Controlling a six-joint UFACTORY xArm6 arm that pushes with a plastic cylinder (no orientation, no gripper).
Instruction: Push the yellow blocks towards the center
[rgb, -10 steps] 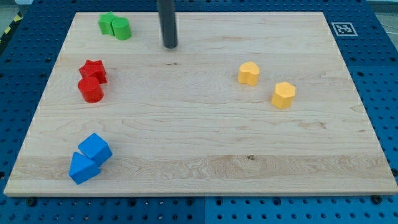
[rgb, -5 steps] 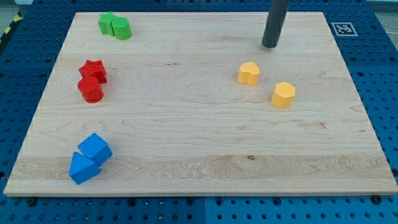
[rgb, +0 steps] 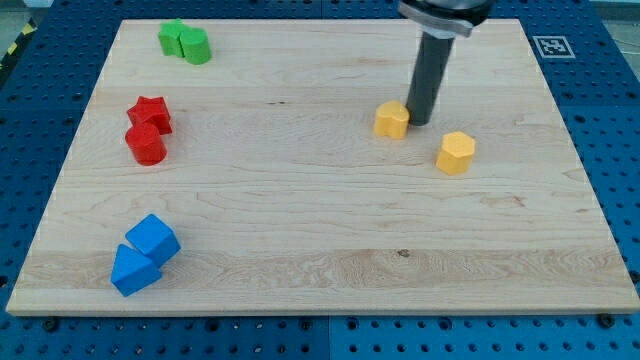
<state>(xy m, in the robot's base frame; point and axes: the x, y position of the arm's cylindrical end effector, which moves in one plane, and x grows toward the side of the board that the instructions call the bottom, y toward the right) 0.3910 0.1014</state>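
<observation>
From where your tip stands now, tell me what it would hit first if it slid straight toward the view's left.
My tip sits right against the view's right side of the farther yellow block, so it would meet that first. Beyond it the wooden board looks free until the red blocks, though depth is uncertain.

On the pale wooden board (rgb: 320, 250) we see three pairs of blocks along the view's left. Near the top, a green block (rgb: 172, 37) of unclear shape touches a green cylinder (rgb: 196, 46) on its right. Lower down, a red star-shaped block (rgb: 150, 113) sits just above a red cylinder (rgb: 146, 144), the two touching. Near the bottom, a blue cube (rgb: 153, 238) touches a blue wedge-like block (rgb: 131, 270). The board rests on a blue perforated table (rgb: 610, 120); a black-and-white fiducial marker (rgb: 550, 46) lies on the table just right of the board's top right corner.
</observation>
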